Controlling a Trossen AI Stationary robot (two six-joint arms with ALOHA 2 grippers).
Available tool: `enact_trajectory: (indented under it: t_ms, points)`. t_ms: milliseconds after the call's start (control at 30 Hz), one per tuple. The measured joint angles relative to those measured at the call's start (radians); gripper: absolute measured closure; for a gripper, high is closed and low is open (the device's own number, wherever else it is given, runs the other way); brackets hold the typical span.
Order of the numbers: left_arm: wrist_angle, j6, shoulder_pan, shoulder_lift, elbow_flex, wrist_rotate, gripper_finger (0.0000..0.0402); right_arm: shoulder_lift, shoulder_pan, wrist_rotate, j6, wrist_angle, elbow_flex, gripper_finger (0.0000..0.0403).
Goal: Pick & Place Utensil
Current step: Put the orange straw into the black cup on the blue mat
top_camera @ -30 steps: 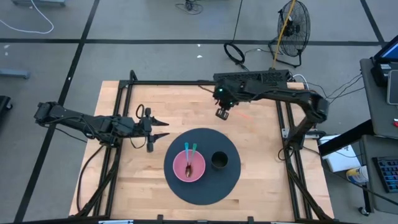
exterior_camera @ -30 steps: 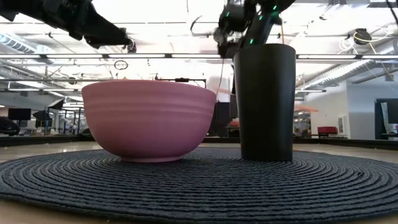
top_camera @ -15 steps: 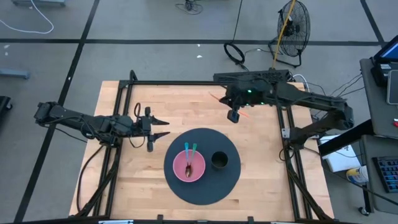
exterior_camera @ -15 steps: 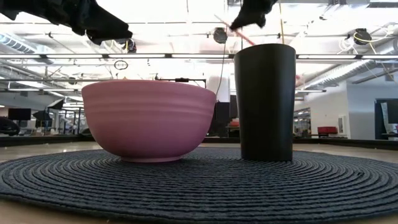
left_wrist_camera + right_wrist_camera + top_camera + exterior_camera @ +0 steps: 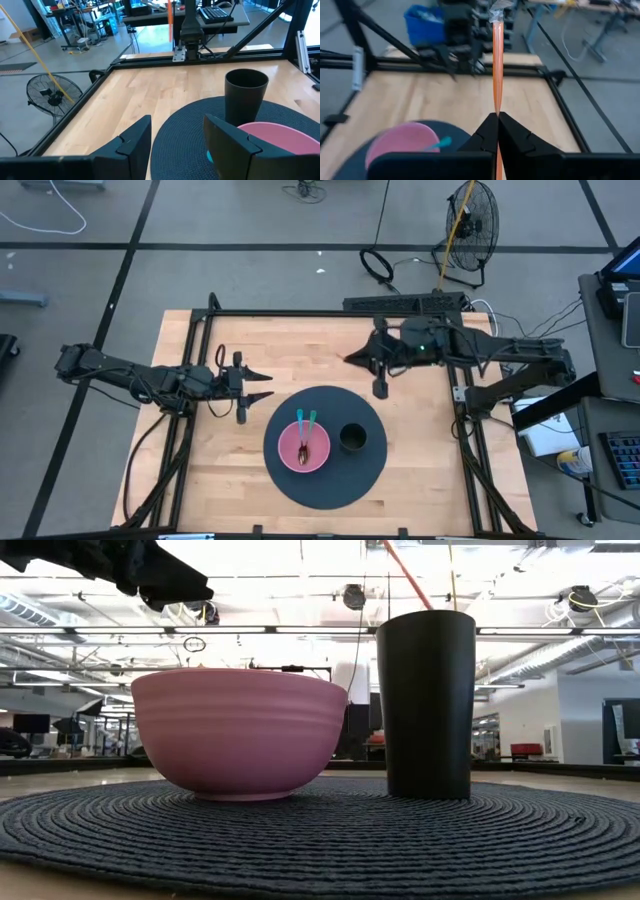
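1. We are carrying an orange utensil [image 5: 496, 60] in our right gripper [image 5: 497, 119]; in the right wrist view the fingers are pinched tight on its thin shaft, which is sticking out past the fingertips
2. In the high view our right gripper [image 5: 379, 376] is hovering above the bare wood just beyond the far edge of the dark round mat [image 5: 325, 480], not yet over any container
3. On the mat the black cup [image 5: 352, 438] is standing to the right of the pink bowl [image 5: 304, 447], which is already holding two utensils with teal handles [image 5: 305, 420]
4. We are judging the step in hand to be the carry toward a container, with the placing not yet done
5. Next we are needing to bring the utensil nearer, over the cup or the bowl; we cannot tell which is meant
6. Our left gripper [image 5: 250, 388] is waiting left of the mat with its fingers partly open and holding nothing
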Motion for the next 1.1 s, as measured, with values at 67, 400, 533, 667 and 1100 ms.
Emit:
enact_trajectory:
  t_ms: [67, 400, 533, 667, 1100]
  points:
    - [0.001, -0.002, 0.0, 0.0, 0.0, 0.0, 0.0215, -0.001, 0.037, -0.001, -0.005, 0.024, 0.0, 0.0403]
    - [0.035, -0.002, 0.0, 0.0, 0.0, 0.0, 0.0215, -0.003, 0.187, 0.001, -0.029, 0.061, 0.0, 0.0403]
    - [0.042, -0.002, 0.0, 0.0, 0.0, 0.0, 0.0215, -0.015, 0.222, 0.006, -0.034, 0.06, 0.0, 0.0403]
    - [0.045, -0.004, 0.0, 0.0, 0.0, 0.001, 0.0215, -0.055, 0.263, 0.067, -0.051, 0.074, -0.015, 0.0403]
    - [0.046, -0.002, 0.0, 0.0, 0.0, 0.001, 0.0215, -0.446, 0.387, 0.239, -0.1, 0.508, -0.46, 0.0403]
